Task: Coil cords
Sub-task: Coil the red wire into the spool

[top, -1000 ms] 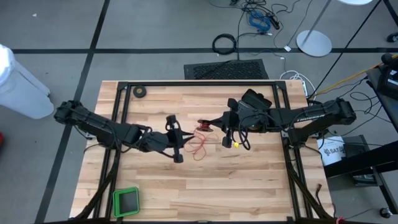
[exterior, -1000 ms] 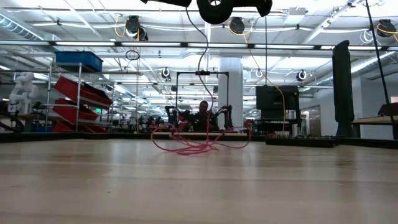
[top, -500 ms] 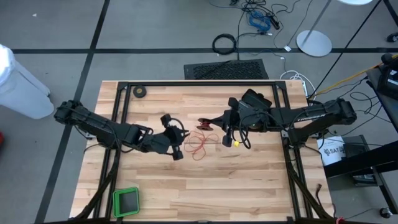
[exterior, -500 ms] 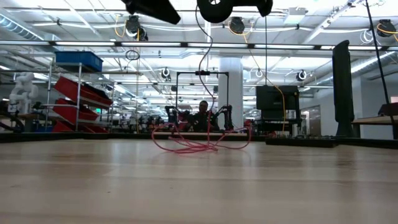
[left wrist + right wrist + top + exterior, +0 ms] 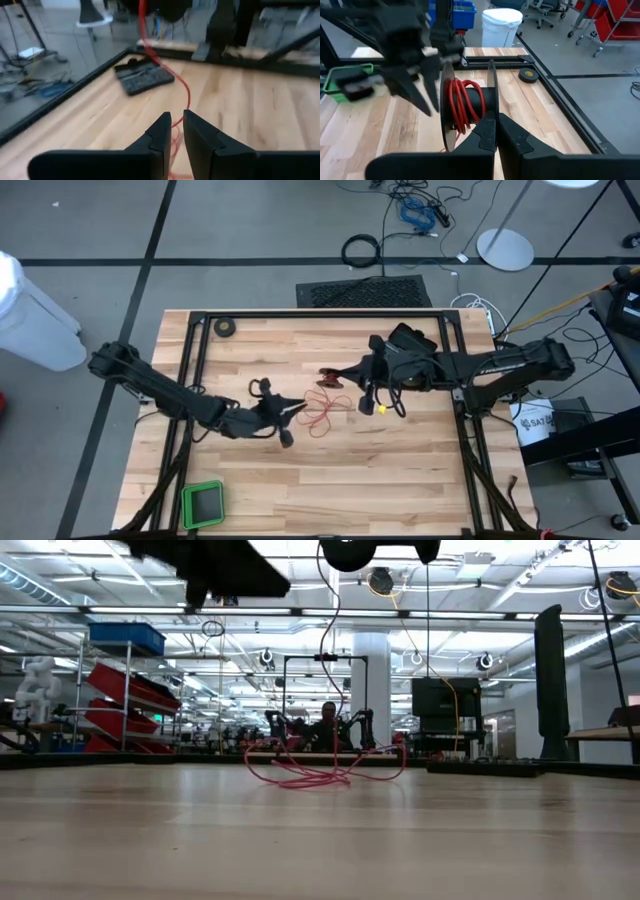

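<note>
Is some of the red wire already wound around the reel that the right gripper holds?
Yes: in the right wrist view, several turns of red wire sit on the reel clamped in the right gripper.

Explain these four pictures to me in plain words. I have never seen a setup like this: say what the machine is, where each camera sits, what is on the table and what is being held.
The machine is two dark robot arms working over a wooden table. One picture looks straight down from above, one looks level across the tabletop, and two come from cameras on the arms' wrists.

The right pincer is shut on a small black reel with thin red wire wound round it; the rest of the wire lies in loose loops on the table. The left pincer hovers at those loops with a narrow gap between its fingers, the wire running through that gap in its wrist view. I cannot tell whether it grips it.

Also on the table: a black tape roll near the far edge and a green tray at the near left corner.
</note>
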### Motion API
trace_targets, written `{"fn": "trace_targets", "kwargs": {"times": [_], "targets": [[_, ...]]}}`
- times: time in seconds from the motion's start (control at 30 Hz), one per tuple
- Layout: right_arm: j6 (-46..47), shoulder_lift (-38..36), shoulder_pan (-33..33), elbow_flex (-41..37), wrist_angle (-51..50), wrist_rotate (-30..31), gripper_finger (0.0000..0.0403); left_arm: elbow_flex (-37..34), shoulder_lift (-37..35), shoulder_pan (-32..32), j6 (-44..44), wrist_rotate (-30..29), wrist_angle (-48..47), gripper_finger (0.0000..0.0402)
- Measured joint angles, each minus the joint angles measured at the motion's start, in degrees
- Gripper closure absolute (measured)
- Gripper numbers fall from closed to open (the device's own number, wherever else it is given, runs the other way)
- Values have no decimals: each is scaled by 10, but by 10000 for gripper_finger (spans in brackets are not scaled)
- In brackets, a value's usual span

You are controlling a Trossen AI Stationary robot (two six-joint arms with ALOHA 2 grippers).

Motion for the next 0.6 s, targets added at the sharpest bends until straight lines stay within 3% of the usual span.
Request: {"fn": "trace_targets", "kwargs": {"times": [0.1, 0.2, 0.4, 0.5, 0.6], "targets": [[-4, -7, 0, 0, 1, 0, 403, -77, 15, 0, 48, -1, 171, 344], [-11, -10, 0, 0, 5, 0, 403, -106, 40, -3, 89, 25, 268, 331], [-9, -11, 0, 0, 20, 0, 403, -71, 120, 22, 109, 118, 327, 248], [-10, -11, 0, 0, 24, 0, 403, -40, 163, 27, 129, 91, 325, 205], [-10, -11, 0, 0, 26, 0, 403, -10, 189, 24, 195, 53, 326, 187]]}}
